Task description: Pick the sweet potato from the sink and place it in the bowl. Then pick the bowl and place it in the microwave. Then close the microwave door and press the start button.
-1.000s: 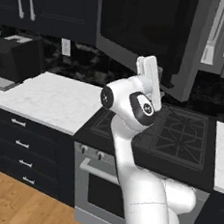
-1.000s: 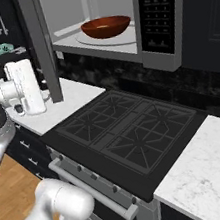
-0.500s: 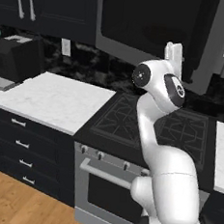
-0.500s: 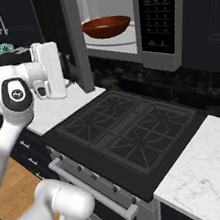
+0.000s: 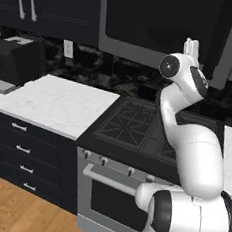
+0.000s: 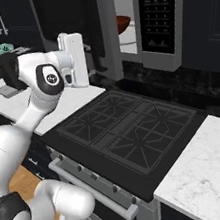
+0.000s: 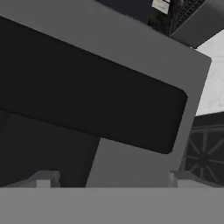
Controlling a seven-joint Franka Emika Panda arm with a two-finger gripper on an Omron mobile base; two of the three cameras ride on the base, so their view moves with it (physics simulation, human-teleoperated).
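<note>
The gripper [image 7: 111, 179], jaws spread and empty, faces the door [image 7: 131, 105] close up. A push off the frame could slip, leaving the door ajar in front of the bowl [image 6: 123, 22].

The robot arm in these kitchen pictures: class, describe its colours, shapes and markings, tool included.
The arm is glossy white, built of rounded tubular links. Its joints carry dark grey or black caps; one cap bears a small white mark. The hand is a flat white block. The tool ends in two small, blocky grey fingertips. No cables show.
</note>
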